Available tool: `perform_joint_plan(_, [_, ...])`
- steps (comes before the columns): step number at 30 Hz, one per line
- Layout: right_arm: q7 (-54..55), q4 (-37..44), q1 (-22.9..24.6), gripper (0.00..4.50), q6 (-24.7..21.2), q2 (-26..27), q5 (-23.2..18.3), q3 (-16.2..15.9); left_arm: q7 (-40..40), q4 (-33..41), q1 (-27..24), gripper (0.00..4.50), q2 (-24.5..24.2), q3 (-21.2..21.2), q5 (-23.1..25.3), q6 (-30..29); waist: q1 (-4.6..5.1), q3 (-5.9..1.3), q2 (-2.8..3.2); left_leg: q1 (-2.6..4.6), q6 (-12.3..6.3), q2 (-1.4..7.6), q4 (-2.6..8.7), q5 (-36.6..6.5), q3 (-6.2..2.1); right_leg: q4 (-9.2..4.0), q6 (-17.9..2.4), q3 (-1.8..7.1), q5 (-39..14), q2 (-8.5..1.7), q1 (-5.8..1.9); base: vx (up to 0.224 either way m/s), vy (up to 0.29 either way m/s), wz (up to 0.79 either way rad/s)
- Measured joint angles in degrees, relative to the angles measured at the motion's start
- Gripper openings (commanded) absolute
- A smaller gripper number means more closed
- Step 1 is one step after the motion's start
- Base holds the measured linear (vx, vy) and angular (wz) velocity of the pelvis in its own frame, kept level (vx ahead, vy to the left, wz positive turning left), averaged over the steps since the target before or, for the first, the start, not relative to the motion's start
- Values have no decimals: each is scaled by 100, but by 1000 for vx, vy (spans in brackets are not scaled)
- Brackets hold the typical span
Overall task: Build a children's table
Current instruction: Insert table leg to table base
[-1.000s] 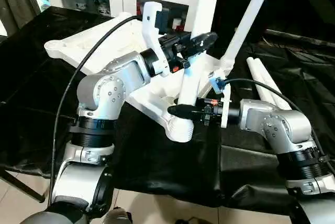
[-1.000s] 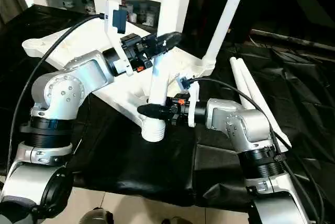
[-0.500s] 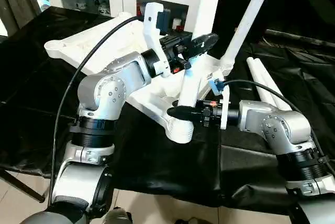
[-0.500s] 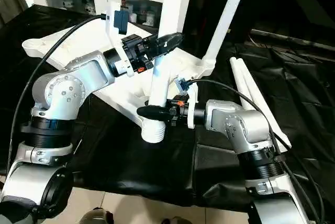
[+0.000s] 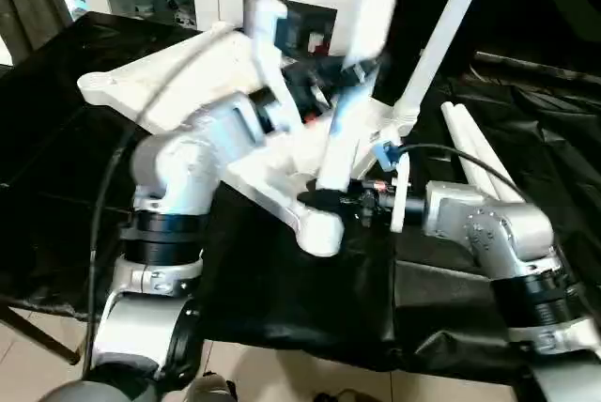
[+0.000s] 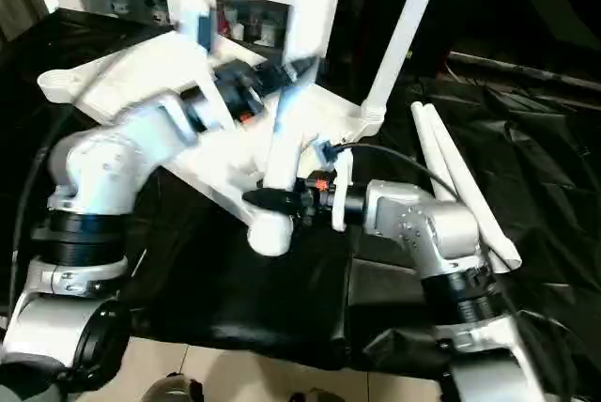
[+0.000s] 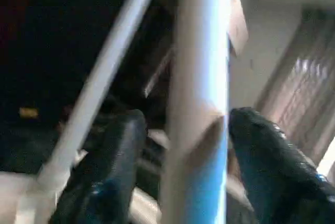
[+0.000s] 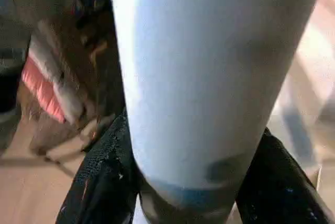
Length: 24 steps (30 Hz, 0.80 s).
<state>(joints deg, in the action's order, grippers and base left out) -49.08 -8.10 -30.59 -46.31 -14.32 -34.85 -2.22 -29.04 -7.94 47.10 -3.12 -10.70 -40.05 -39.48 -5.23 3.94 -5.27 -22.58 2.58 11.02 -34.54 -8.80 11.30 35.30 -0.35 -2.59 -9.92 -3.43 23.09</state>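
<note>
While I seat this leg (image 5: pixel 349 111) into the tabletop (image 5: pixel 169 83) socket, the right gripper clamps it steady and the left gripper's fingers open around it.

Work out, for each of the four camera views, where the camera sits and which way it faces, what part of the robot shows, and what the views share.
Left eye view: head camera, facing forward and down at the tabletop; both silver forearms show.
Right eye view: same head, slightly offset; the right gripper is at the near leg.
Left wrist view: on the left arm, looking along the left gripper, whose fingers flank that leg.
Right wrist view: on the right arm, close against the same leg.
Shared: all four show that leg.
</note>
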Motion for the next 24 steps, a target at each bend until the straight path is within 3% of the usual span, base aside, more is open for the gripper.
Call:
perform_joint_plan(3, [350,-156,-29,190,288,217,-58,305,71,-452,77,287,-88,-358,-1,477,0,3,15,0,2,0,-1,1,-3,-2,0,-2,5,0,-1,0,0,0])
perform_joint_plan(6, [754,-324,-59,190,642,283,55,464,-133,-724,78,287,-441,-336,293,874,1,7,28,0,2,-1,-1,1,-4,-6,1,-1,8,0,-2,0,0,0])
perform_joint_plan(10, [1590,-607,-12,190,1423,169,819,625,-1312,-1457,72,287,-1664,780,1577,1803,-5,4,138,-2,2,-7,4,1,-4,-14,8,3,7,-2,-3,0,0,0])
perform_joint_plan(13, [1794,-596,182,190,1572,63,1019,722,-2325,-1614,57,287,-2230,1582,2196,2291,-10,3,147,0,2,-4,12,0,-4,-15,12,1,4,0,-2,0,0,0])
perform_joint_plan(17, [1861,-533,335,190,1576,49,1067,730,-3239,-2127,85,287,-2485,2529,2952,2945,23,8,188,7,3,-2,11,1,2,-4,10,6,5,1,2,0,0,0])
perform_joint_plan(20, [1889,-454,422,190,1604,-44,1081,738,-3763,-2822,157,287,-2639,2993,3484,3419,63,14,209,19,8,-3,11,4,6,8,6,14,8,2,3,0,0,0])
perform_joint_plan(24, [1881,-420,442,190,1775,-60,1186,724,-4110,-3807,625,287,-2755,3610,4316,4242,63,17,220,25,12,-3,11,6,5,7,-2,14,12,2,0,0,0,0])
